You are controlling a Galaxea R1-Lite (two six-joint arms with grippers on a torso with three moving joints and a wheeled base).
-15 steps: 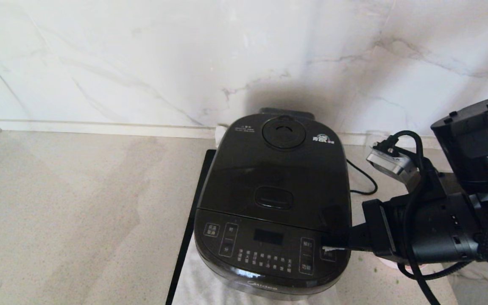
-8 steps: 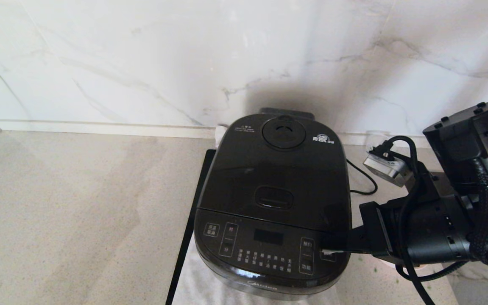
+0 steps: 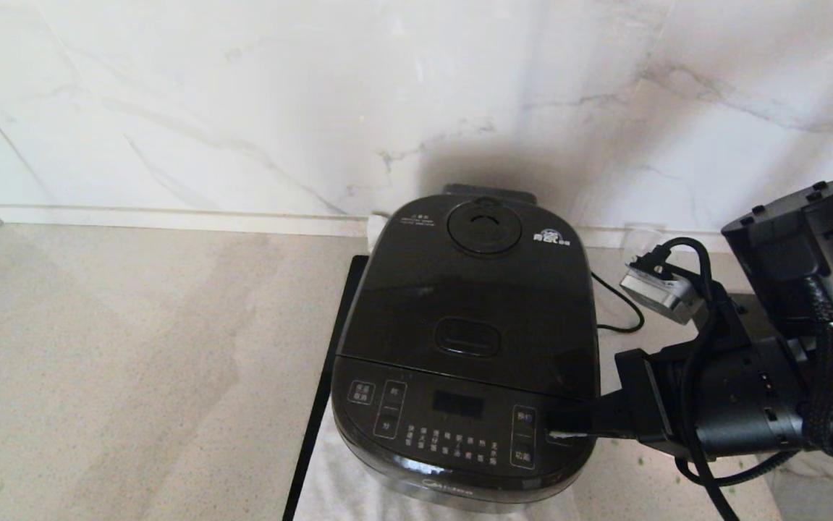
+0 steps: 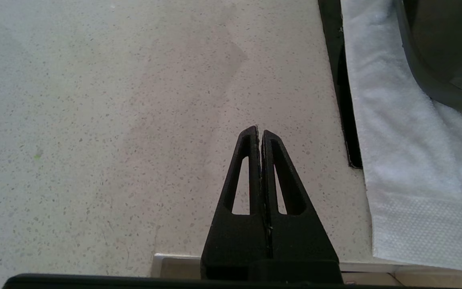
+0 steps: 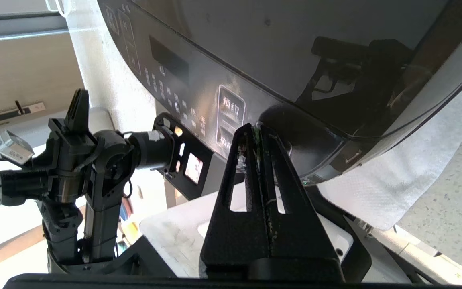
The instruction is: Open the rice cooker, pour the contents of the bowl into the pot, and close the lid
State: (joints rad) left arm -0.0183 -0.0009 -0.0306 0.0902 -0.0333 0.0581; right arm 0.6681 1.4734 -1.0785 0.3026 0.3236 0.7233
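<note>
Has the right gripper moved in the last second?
Barely. The right gripper, shut, has stayed at the cooker panel's right edge, while the arm behind it sank slightly.

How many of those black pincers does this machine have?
2. The right pincer is at the rice cooker's front right corner, by the button panel. The left pincer hangs over the bare counter left of the cooker.

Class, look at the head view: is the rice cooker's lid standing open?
No. The lid lies flat and shut on the rice cooker, with the right gripper at its front right corner.
</note>
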